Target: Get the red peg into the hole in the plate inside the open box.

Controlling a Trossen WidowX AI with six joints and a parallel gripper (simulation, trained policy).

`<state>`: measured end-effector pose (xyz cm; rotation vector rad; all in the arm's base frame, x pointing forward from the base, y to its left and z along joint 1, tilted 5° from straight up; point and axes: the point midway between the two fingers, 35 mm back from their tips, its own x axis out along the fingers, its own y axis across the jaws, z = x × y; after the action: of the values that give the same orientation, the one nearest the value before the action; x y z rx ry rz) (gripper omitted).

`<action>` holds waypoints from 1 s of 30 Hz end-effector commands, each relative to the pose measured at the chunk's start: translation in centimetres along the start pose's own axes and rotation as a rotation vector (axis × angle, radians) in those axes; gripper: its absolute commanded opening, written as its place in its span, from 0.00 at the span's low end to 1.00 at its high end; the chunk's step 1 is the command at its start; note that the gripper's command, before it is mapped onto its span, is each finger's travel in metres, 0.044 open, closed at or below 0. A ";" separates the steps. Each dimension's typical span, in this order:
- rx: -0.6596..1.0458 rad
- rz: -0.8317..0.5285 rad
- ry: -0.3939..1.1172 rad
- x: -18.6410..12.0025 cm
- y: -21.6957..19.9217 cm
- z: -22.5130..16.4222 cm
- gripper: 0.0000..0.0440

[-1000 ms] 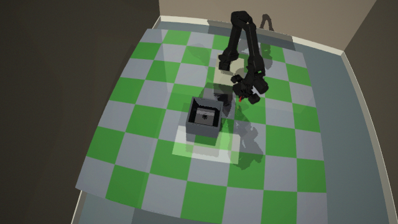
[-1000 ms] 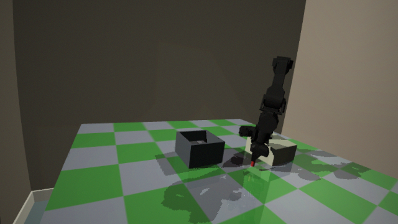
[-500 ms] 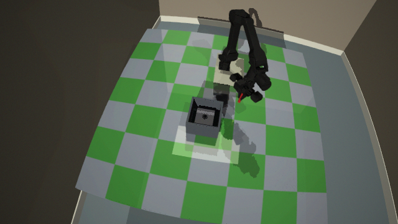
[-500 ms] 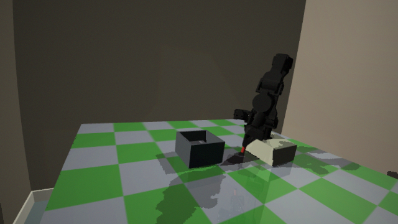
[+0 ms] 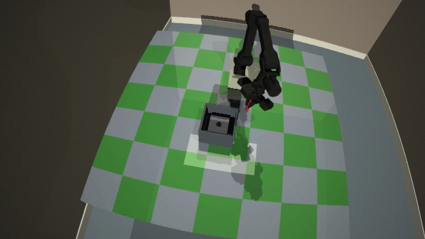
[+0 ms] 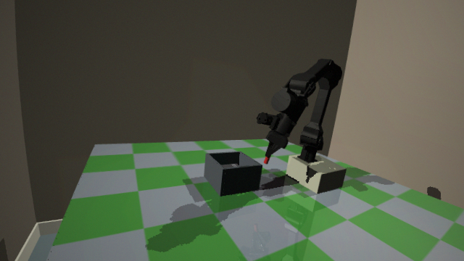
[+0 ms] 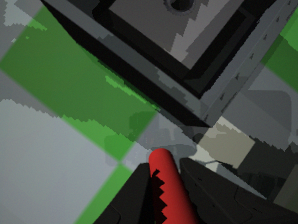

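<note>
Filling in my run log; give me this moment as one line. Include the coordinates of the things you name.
hand (image 5: 248,103) (image 6: 267,156) (image 7: 164,169): shut on red peg (image 5: 248,105) (image 6: 266,160) (image 7: 167,180) | peg: tilted, outside box (image 5: 216,139) (image 6: 241,180) (image 7: 135,57) | plate hole (image 5: 218,124) (image 7: 180,4): unfilled

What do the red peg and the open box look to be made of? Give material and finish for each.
Red peg: probably plastic or painted wood, smooth, with a soft sheen down its rounded side.
Open box: perhaps rigid plastic or painted metal, matt dark grey, judging by its flat, straight-edged walls without visible grain.
</note>
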<state>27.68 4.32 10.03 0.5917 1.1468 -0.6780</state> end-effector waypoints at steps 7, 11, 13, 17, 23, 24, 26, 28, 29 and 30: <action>0.055 -0.027 -0.016 1.0 -1.0 3.8 0.00; 0.080 -0.034 -0.019 1.6 -1.4 5.2 0.00; 0.092 -0.037 -0.021 2.0 -1.6 5.8 0.00; 0.118 -0.042 -0.023 2.8 -2.0 7.1 0.00; 0.154 -0.049 -0.019 4.1 -2.5 8.8 0.01; 0.159 -0.050 -0.017 4.3 -2.6 9.1 0.01; 0.169 -0.052 -0.012 4.7 -2.7 9.5 0.02; 0.177 -0.053 -0.005 5.2 -2.9 9.9 0.02; 0.180 -0.055 -0.001 5.4 -2.9 10.1 0.02; 0.183 -0.056 0.003 5.7 -3.0 10.2 0.02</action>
<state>32.70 -5.51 8.02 0.7074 1.1054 -0.8345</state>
